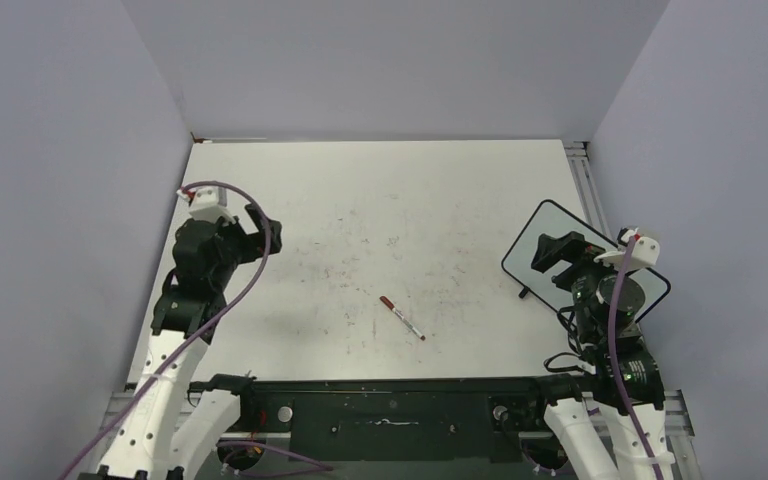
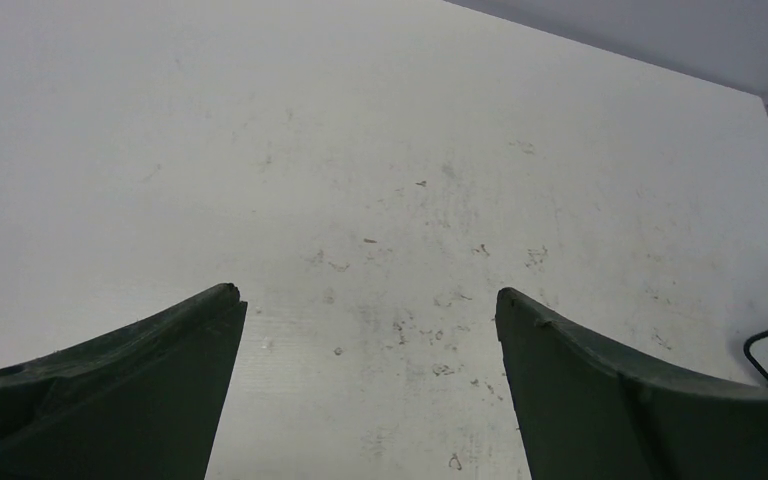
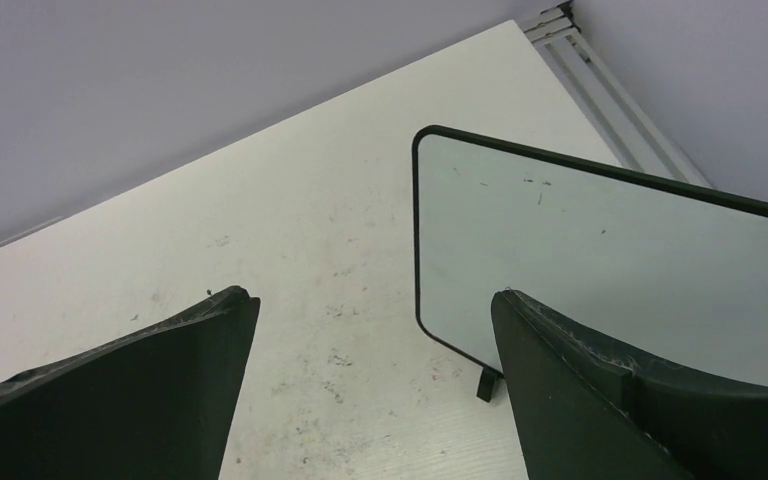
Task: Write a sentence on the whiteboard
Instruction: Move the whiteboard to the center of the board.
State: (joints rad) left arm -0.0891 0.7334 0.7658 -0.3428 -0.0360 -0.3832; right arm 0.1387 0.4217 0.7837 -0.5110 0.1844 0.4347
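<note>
Small whiteboard (image 3: 600, 250), rounded corners, thin black frame, glossy grey-white face with a few tiny specks, one black foot showing, at the table's (image 1: 410, 200) 3 o'clock edge, 1 o'clock of the right gripper (image 3: 370, 295), jaws wide apart, left gripper (image 2: 370, 290) likewise spread, both empty

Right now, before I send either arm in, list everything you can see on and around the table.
table: one, white with faint smudges, middle of the overhead view
whiteboard: one, black frame and pale face with only tiny specks, right side of the table, partly under the right arm
marker: one, white with a red end, lying near the table's centre, toward the near edge
walls: three, pale grey, at left, back and right
left arm: one, white and black, over the table's left side
right arm: one, white and black, over the whiteboard
left pincer: one, dark, open, empty
right pincer: one, dark, open, empty
</note>
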